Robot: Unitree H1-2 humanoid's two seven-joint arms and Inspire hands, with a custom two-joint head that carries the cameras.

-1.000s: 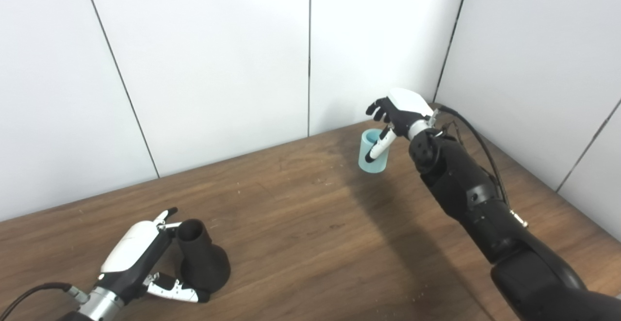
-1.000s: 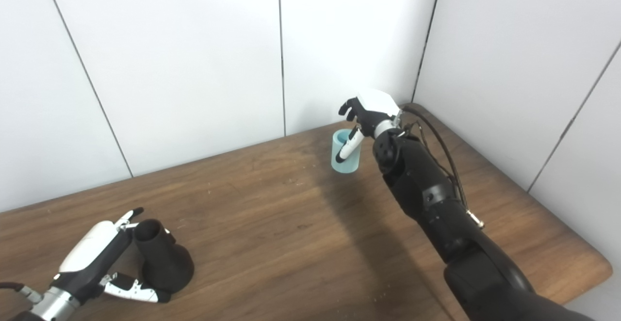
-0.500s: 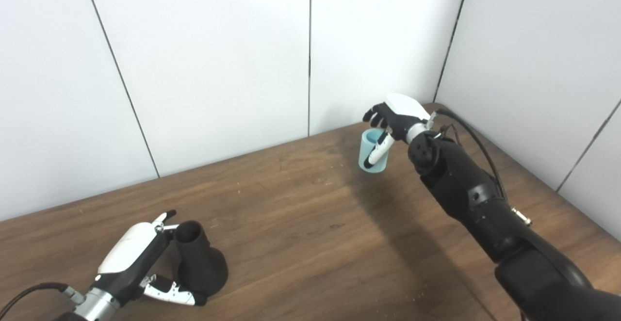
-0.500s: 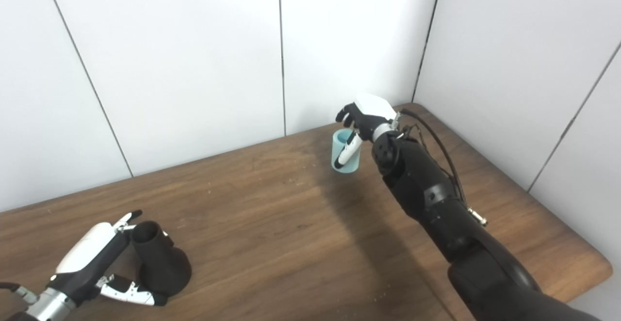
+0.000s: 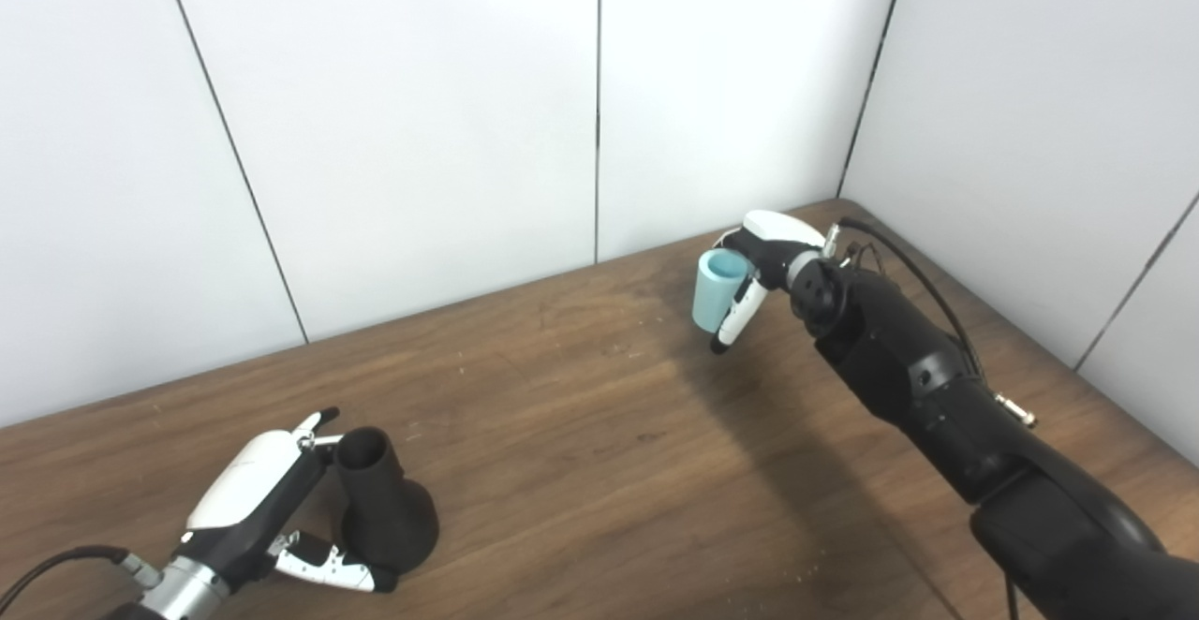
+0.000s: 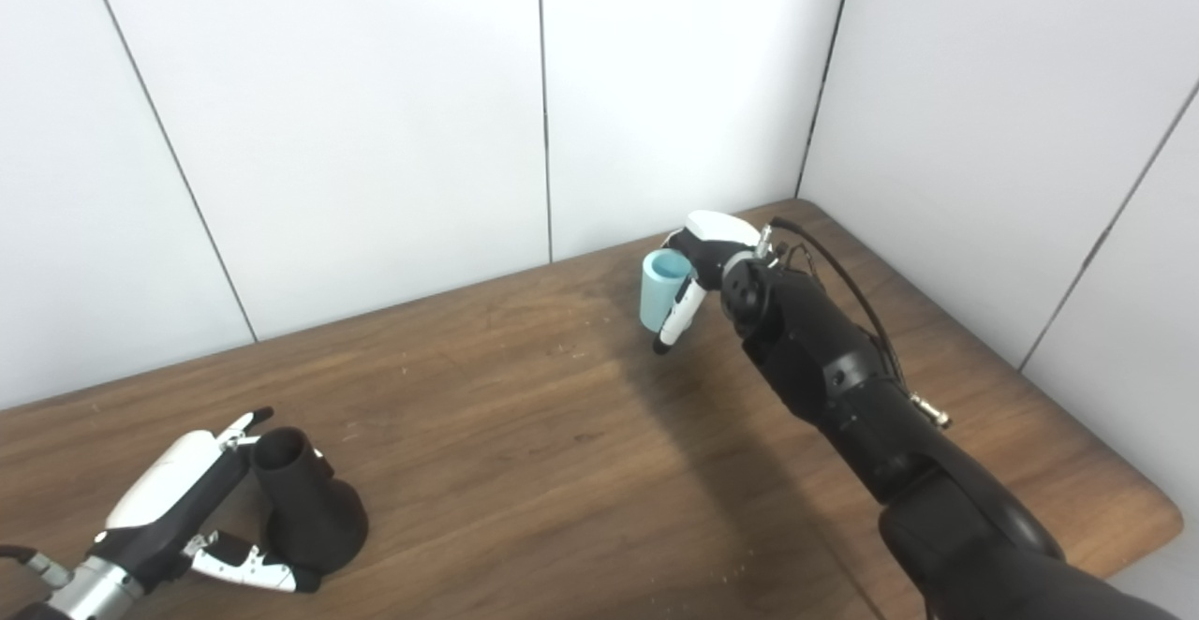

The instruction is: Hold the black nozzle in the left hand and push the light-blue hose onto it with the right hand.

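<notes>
On the brown wooden table by white walls, the left hand grips the upright black flared nozzle; far across, the right hand is part open around the short light-blue hose.

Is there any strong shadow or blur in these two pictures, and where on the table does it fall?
Left eye view: a broad soft shadow darkens the table under the right arm, from the light-blue hose toward the near edge; no glare. Right eye view: the same shadow band; the black nozzle stays sharp, no motion blur.
</notes>
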